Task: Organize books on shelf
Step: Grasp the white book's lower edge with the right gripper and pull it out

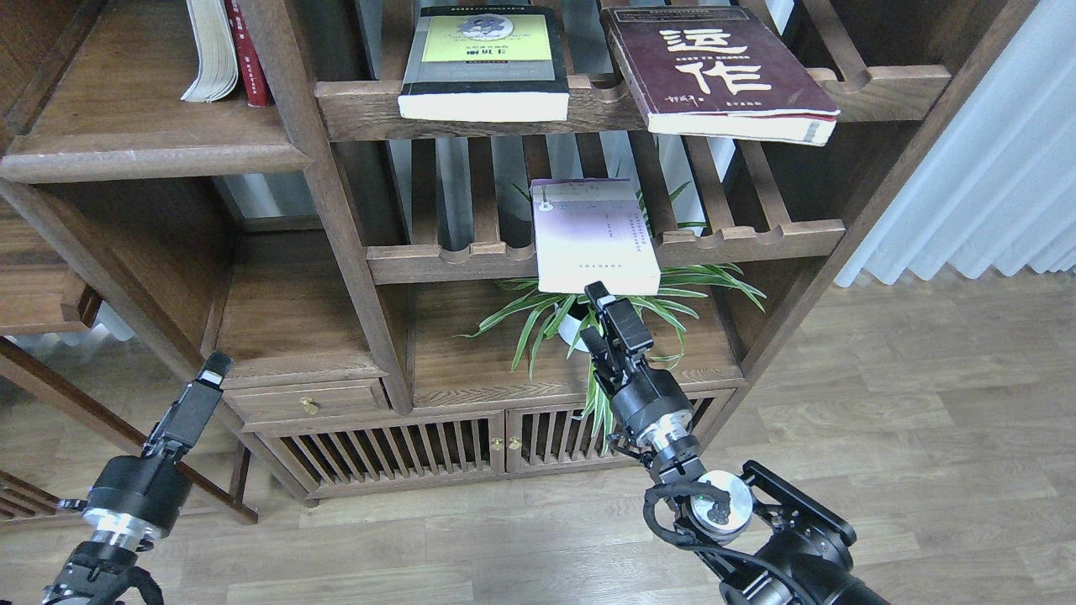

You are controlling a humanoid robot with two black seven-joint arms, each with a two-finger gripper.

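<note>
Three books lie flat on slatted racks. The pale lavender-white one (593, 244) overhangs the middle rack's front rail. On the rack above rest the maroon one (714, 71) with cream characters and the thick yellow-green and black one (486, 63). The solid dark shelf (151, 155) is at the upper left. My right gripper (592, 315) is open, just below the lavender book's front edge and not touching it. My left gripper (212, 370) hangs low at the left, far from the books; its fingers cannot be told apart.
A fanned cream-paged book (210, 50) and a thin red-spined book (248, 55) stand on the solid shelf. A potted spider plant (605, 315) sits right behind my right gripper. Below are a drawer (307, 403) and slatted cabinet doors (471, 449).
</note>
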